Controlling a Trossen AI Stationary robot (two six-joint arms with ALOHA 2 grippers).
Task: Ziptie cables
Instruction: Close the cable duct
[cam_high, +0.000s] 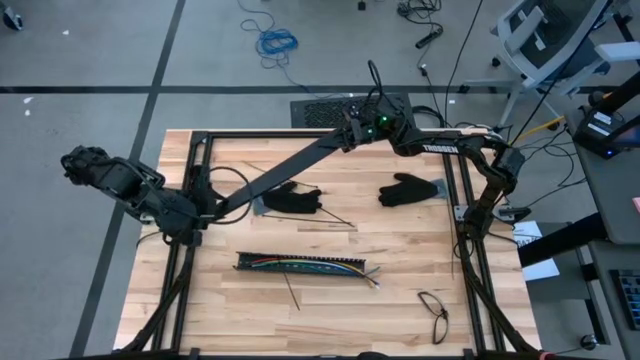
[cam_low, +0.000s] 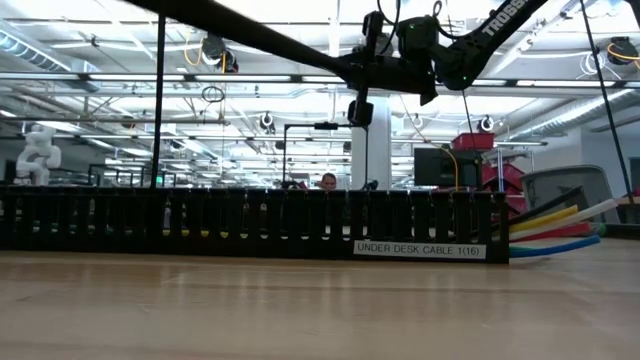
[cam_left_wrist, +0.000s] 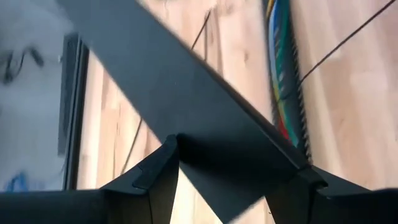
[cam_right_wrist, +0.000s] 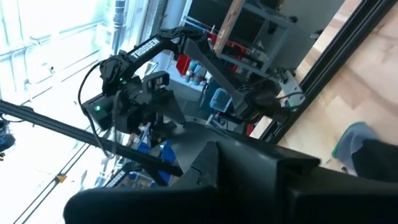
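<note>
We find the long black slotted plastic bar (cam_high: 305, 266) lying across the near middle of the light wooden plank table (cam_high: 400, 300), with the bundle of thin multicoloured flexible cables (cam_high: 330, 266) inside it and their ends spilling out of its right end. A thin straight stiff black strip (cam_high: 292, 292) lies just near of the bar, and another (cam_high: 330, 219) lies beyond it. Farther back, two dark fabric gloves sit side by side: one (cam_high: 292, 199) left of centre, the other (cam_high: 410, 189) to its right. A pair of black-framed glasses (cam_high: 434, 312) rests at the near right corner. In the low view the bar (cam_low: 250, 225) spans most of the picture's width.
</note>
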